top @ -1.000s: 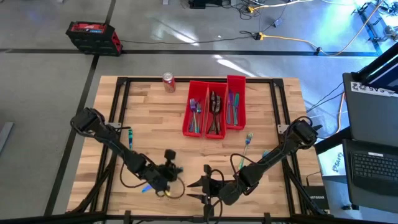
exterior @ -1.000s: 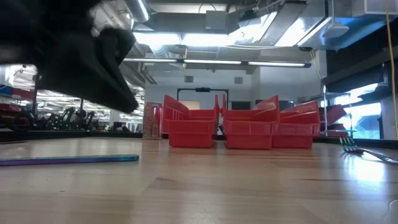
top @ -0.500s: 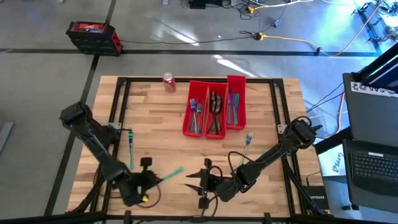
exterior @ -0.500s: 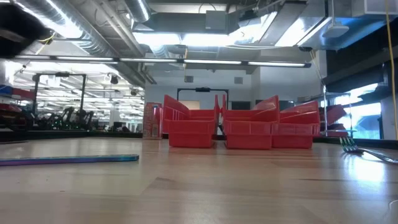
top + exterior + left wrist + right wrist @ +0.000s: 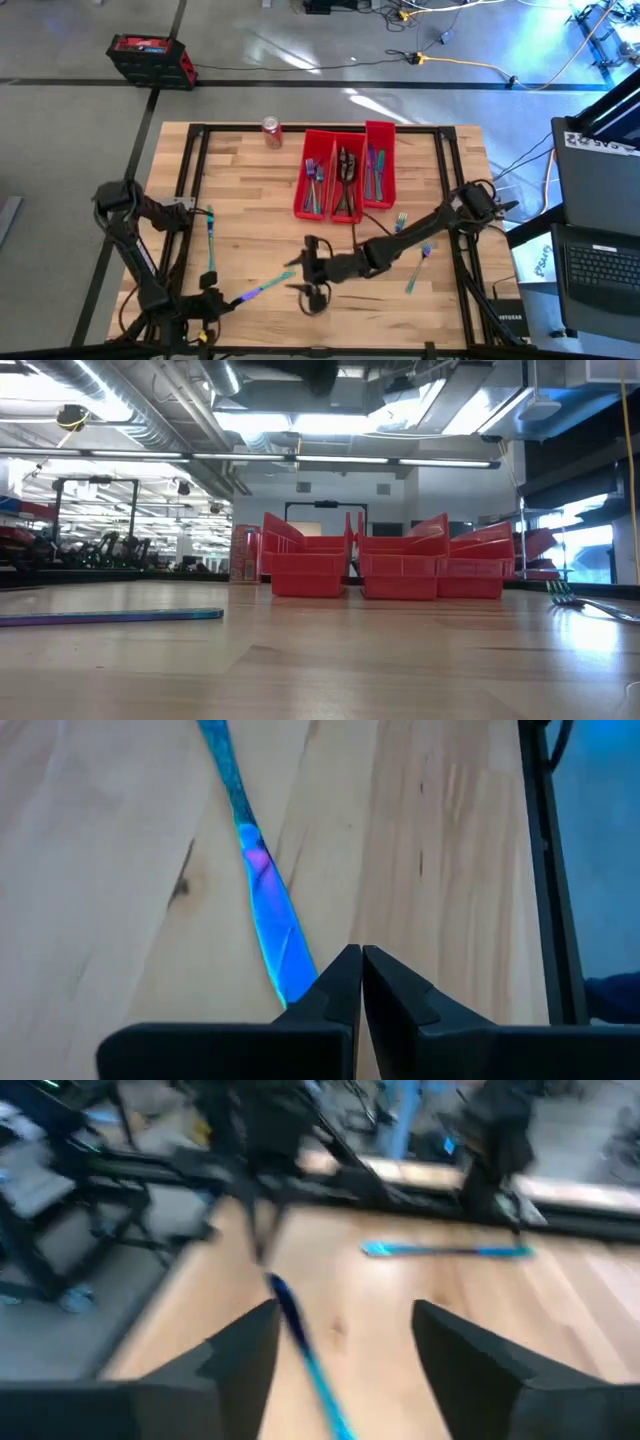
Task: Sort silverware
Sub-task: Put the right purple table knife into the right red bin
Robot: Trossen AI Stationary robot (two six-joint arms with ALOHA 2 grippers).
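Sorting is well along: most slim iridescent forks, knives and dark spoons lie in three long red plastic bins [image 5: 344, 180] at the bench's [image 5: 250, 190] far side. Approx. four loose pcs remain. Right gripper [image 5: 306, 272], released w/ jaws apart, hovers beside a teal-purple knife [image 5: 263, 288] mid-bench. Left gripper [image 5: 207, 308], clenched, empty, sits at the near-left edge.
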